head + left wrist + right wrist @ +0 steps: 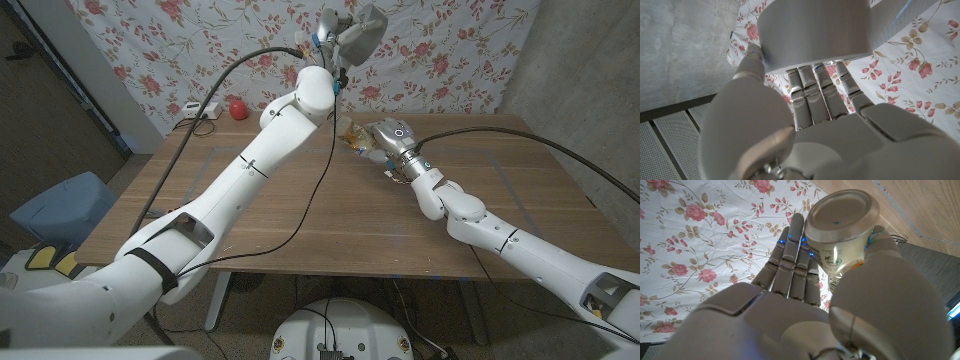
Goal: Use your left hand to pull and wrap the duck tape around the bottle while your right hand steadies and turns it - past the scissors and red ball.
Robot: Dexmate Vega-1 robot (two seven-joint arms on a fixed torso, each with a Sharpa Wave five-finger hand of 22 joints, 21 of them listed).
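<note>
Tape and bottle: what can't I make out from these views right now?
- Tape strip between roll and bottle: head view, too thin to see.
- Bottle's wrapped side: right wrist view, right hand covers it.
- Roll's far side: left wrist view, cut by the edge above the left hand.

The right hand (805,305) holds the bottle (842,232) betw. thumb and fingers (790,262), its round base facing the camera. The bottle is clear, w/ a label on its side. Behind: a flowered cloth (695,245) and wooden tabletop (930,205).
</note>
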